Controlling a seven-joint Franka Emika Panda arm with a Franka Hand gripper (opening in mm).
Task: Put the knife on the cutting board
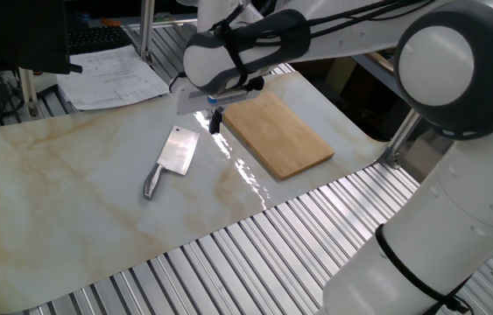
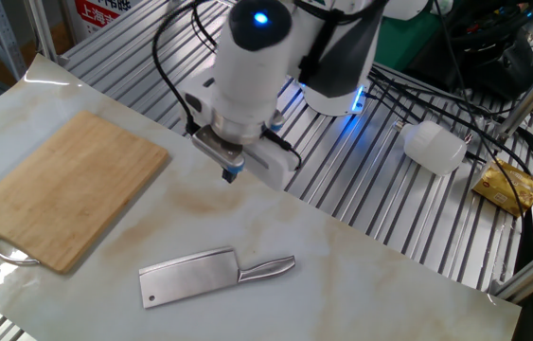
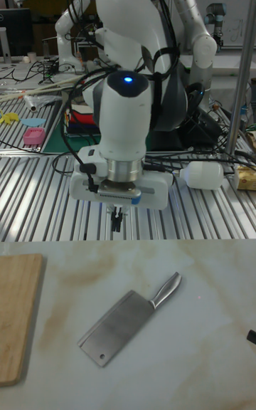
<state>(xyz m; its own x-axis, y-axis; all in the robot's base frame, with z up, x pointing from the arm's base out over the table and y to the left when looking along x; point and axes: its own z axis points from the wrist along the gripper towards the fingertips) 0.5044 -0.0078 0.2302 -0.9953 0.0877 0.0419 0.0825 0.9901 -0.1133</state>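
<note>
Knife (image 2: pixel 213 276) flat on the marbled worktop (image 2: pixel 370 275), broad blade down and rounded steel handle pointing toward the slatted metal frame; it lies free, touched by nothing, well apart from the cutting board (image 2: pixel 62 188), which rests flat at the worktop's far corner in one fixed view (image 1: pixel 277 133) and over a near corner in the other. The placement leaves bare worktop between the two, so the task is judged not yet begun: the knife must first be lifted, then carried across that gap. The gripper (image 2: pixel 232 173) hangs in the air with its tips pointing down, above the worktop, well in from the edge that meets the metal slats, between board and knife, holding nothing. In the tall fixed view the dark fingers (image 3: pixel 114 222) appear close together with at most a thin slit between them, too narrow to take the blade's width; they would probably need to part before a grasp. The handle (image 3: pixel 165 290), being raised and rounded, is judged the likelier grip, since the blade lies flush with the surface. Open room surrounds the knife on all sides, and the board's top is bare. A white cylindrical object (image 2: pixel 435 146) lies on the slats, clear of any likely path.
</note>
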